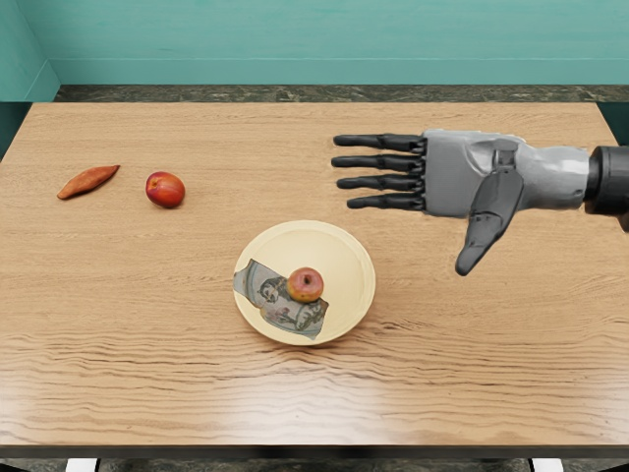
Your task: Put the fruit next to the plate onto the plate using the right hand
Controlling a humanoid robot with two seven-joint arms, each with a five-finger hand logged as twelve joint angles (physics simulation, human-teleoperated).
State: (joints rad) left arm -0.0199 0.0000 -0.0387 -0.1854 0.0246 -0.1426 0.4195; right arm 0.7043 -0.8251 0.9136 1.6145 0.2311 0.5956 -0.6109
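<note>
**On the plate (349, 256), an apple (305, 284); right hand (447, 177) open above**

At the middle of the table (491, 344) the small apple rests on the cream plate, on a printed patch left of its centre. The right hand hovers up and to the right of the plate, fingers (378, 162) straight and spread, holding nothing. At far left lie a red fruit (164, 189) and an orange root (87, 181), both well apart from plate and hand.

An apple (305, 284) sits on the plate (344, 258), the right hand (462, 177) hovering nearby, fingers (378, 162) spread.

The plate (339, 251) was cream with a grey printed patch; the fruit (306, 284) on it red-yellow; the right hand (457, 175) grey, black-fingered.
</note>
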